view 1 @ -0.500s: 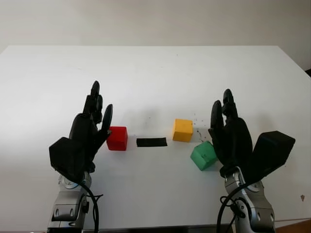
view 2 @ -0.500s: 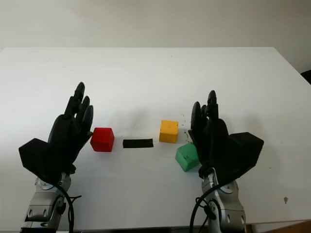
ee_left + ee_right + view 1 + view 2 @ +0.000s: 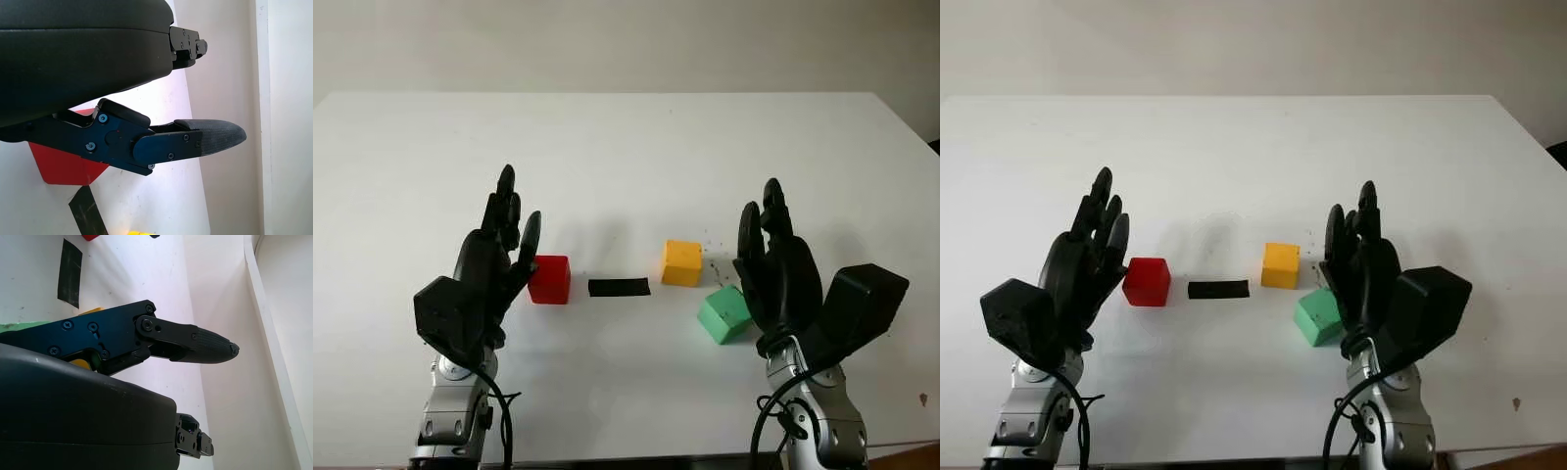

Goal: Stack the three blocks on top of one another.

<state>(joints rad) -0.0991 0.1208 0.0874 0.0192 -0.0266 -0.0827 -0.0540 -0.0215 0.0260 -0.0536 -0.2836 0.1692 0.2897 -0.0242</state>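
White table (image 3: 626,137), matte, under a pale wall (image 3: 626,44); contents listed from left to right.

Left hand (image 3: 487,269): black, three fingers, raised above the table at the left, open and holding nothing. Its fingertips point away from the robot. It stands just beside the red block, on that block's left; contact cannot be told.

Red block (image 3: 550,279): cube, sits flat on the table, left of centre. In the left wrist view it shows behind the hand's lower finger (image 3: 195,142).

Black tape strip (image 3: 619,287): short flat rectangle stuck to the table, between the red block and the yellow block, apart from both.

Yellow block (image 3: 681,262): cube, flat on the table, right of the tape and a little farther from the robot than the red one.

Green block (image 3: 723,313): cube, turned at an angle to the others, nearer the robot than the yellow block and just beside it, not stacked.

Right hand (image 3: 780,279): black, raised at the right, open and holding nothing, immediately right of the green block, whose right edge it overlaps in the head views.

All three blocks lie singly on the table.
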